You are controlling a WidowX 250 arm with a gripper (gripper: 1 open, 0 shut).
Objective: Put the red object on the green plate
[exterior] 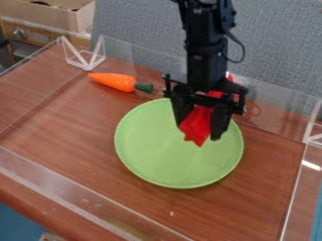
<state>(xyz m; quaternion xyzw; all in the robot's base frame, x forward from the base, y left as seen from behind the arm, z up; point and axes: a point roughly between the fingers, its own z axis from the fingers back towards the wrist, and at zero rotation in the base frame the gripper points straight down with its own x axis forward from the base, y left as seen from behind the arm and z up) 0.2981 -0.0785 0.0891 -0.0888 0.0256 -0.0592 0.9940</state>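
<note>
The red object point(198, 126) hangs upright between my gripper's point(201, 119) black fingers, which are shut on it. Its lower end sits just above the right half of the green plate point(157, 151). The plate is round, lime green and lies flat on the wooden table. The black arm rises straight up from the gripper toward the top of the view. Whether the red object's bottom tip touches the plate I cannot tell.
An orange carrot point(115, 82) with a green stem end lies behind the plate to the left. Clear acrylic walls point(270, 113) fence the wooden table. Cardboard boxes point(51, 17) stand at the back left.
</note>
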